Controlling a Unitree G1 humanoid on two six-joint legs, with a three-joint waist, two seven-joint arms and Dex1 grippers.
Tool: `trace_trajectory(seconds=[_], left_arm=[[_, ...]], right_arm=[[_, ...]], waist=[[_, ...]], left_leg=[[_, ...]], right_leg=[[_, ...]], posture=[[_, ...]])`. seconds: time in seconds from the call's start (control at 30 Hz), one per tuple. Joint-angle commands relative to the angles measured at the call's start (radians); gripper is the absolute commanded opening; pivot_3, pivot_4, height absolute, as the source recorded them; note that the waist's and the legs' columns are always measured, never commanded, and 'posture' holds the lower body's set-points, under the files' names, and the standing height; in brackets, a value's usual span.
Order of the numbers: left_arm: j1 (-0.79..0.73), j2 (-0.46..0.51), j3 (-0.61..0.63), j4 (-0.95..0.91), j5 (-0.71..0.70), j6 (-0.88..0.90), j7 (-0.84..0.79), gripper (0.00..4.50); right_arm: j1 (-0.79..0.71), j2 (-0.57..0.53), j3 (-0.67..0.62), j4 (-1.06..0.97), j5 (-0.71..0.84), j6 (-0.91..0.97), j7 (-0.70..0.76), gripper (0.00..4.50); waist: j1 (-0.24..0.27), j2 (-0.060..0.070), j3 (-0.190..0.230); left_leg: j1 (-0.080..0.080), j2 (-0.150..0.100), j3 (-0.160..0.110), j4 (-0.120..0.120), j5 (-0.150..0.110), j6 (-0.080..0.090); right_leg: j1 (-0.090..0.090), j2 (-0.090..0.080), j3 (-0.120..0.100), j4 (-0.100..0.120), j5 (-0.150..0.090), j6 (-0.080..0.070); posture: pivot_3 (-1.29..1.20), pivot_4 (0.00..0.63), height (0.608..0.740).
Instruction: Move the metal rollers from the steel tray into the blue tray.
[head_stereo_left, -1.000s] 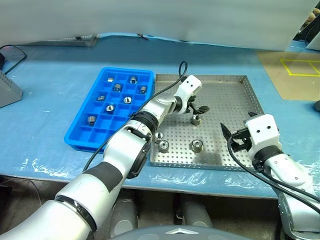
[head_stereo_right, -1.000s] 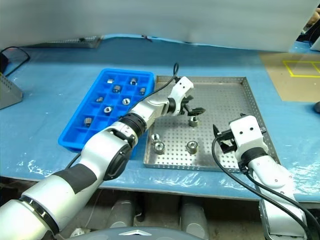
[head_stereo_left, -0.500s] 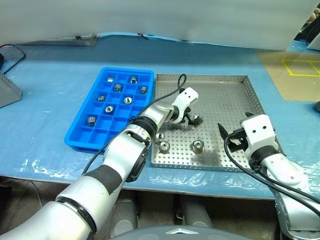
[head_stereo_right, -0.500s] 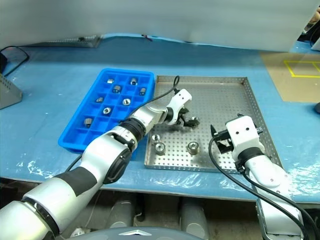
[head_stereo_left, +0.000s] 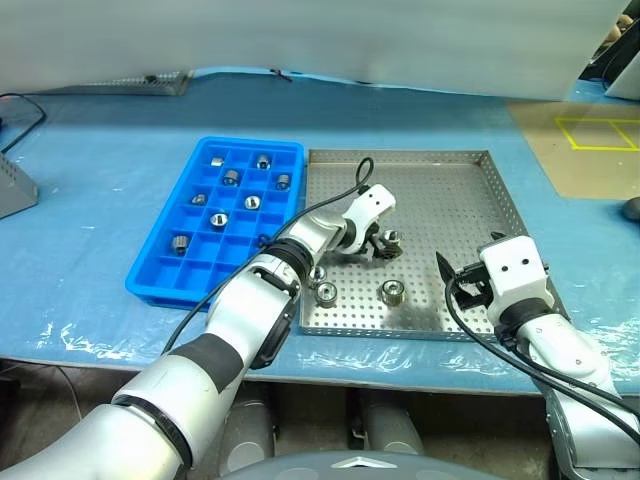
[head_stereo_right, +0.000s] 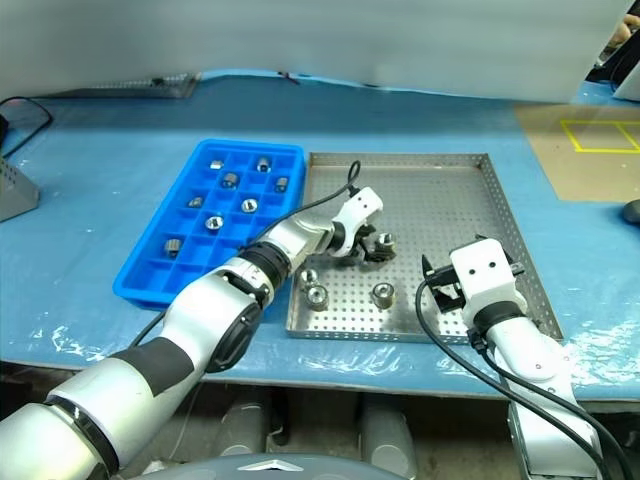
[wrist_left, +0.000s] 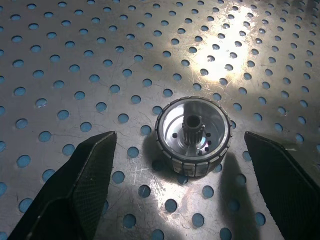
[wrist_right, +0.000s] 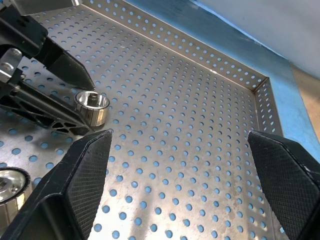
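The step in hand looks like the grasp of one more roller: the left gripper (head_stereo_left: 385, 243) sits low over the steel tray (head_stereo_left: 470, 200) with its two black fingers (wrist_left: 75, 180) spread wide on either side of a metal roller (wrist_left: 193, 141), which stands upright on the perforated floor between them, touching neither finger as far as the left wrist view shows (nothing is held yet). Three more rollers (head_stereo_left: 393, 291) lie near the front of the same tray, two of them close together by its left rim, and eight already sit in separate compartments of the blue tray (head_stereo_left: 160, 272), which lies just beside the steel tray on the blue-covered worktop (head_stereo_left: 90, 170). The right gripper (head_stereo_left: 462, 283) hangs released and empty over the steel tray's right front corner, well apart from any roller. The next move, as I judge it, calls for closing the left fingers squarely on the roller's ribbed side so it does not tip or skid on the slick metal, then lifting it clear of the low rim and across to a free compartment. No brand, label or writing can be read anywhere
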Motion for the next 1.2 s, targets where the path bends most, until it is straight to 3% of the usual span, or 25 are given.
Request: trace_trajectory(seconds=[0.03,0.37,0.5,0.83,1.0,1.17,1.2], left_arm=[[0.033,-0.132,-0.006,0.002,0.008,-0.009,-0.001,4.31],[0.033,-0.137,0.010,0.001,-0.008,-0.020,-0.008,4.31],[0.034,-0.133,-0.001,0.002,0.004,-0.029,0.014,3.47],[0.040,-0.128,-0.008,-0.006,-0.001,-0.037,-0.061,3.47],[0.037,-0.119,0.011,-0.011,-0.018,-0.049,-0.068,2.27],[0.041,-0.109,0.003,-0.012,-0.011,-0.055,-0.082,2.27],[0.042,-0.106,0.001,-0.011,-0.006,-0.059,-0.066,1.93]], right_arm=[[0.009,0.013,0.000,-0.077,0.018,0.007,0.007,4.50],[0.018,0.002,0.002,-0.105,0.044,0.040,0.037,4.50],[0.009,0.003,0.015,-0.101,0.038,0.041,0.028,4.50],[0.008,0.000,0.023,-0.085,0.017,0.031,0.016,4.50],[0.007,0.001,0.026,-0.073,0.008,0.021,0.013,4.50],[0.005,0.000,0.028,-0.060,0.002,0.013,0.013,4.50],[0.003,-0.001,0.028,-0.056,0.001,0.011,0.013,4.50]], waist=[[-0.001,0.000,0.000],[-0.002,0.000,0.000],[-0.002,0.000,0.000],[-0.002,0.000,0.000],[-0.002,0.000,0.000],[-0.002,0.000,0.000],[-0.002,0.000,0.000]], left_leg=[[0.000,0.000,0.000,0.000,0.000,0.000],[0.000,0.000,0.000,0.000,0.000,0.001],[0.000,0.000,0.000,0.000,0.000,0.001],[-0.001,0.000,0.000,-0.001,-0.001,0.001],[-0.001,0.000,0.000,-0.001,-0.001,0.001],[-0.001,0.000,0.000,-0.001,-0.001,0.001],[-0.001,0.000,0.000,-0.001,-0.001,0.001]], right_leg=[[0.000,0.000,0.000,0.000,0.000,0.000],[0.000,0.000,0.000,-0.002,0.000,0.000],[0.000,0.000,0.000,-0.002,0.000,0.001],[0.000,0.000,0.000,-0.003,0.000,0.001],[0.000,0.000,0.000,-0.003,0.000,0.001],[0.000,0.000,0.000,-0.003,0.000,0.000],[0.000,0.000,0.000,-0.003,0.000,0.001]], posture=[[-0.48,0.150,0.740],[-0.48,0.150,0.740],[-0.48,0.150,0.740],[-0.48,0.150,0.740],[-0.48,0.150,0.740],[-0.47,0.150,0.740],[-0.46,0.150,0.740]])
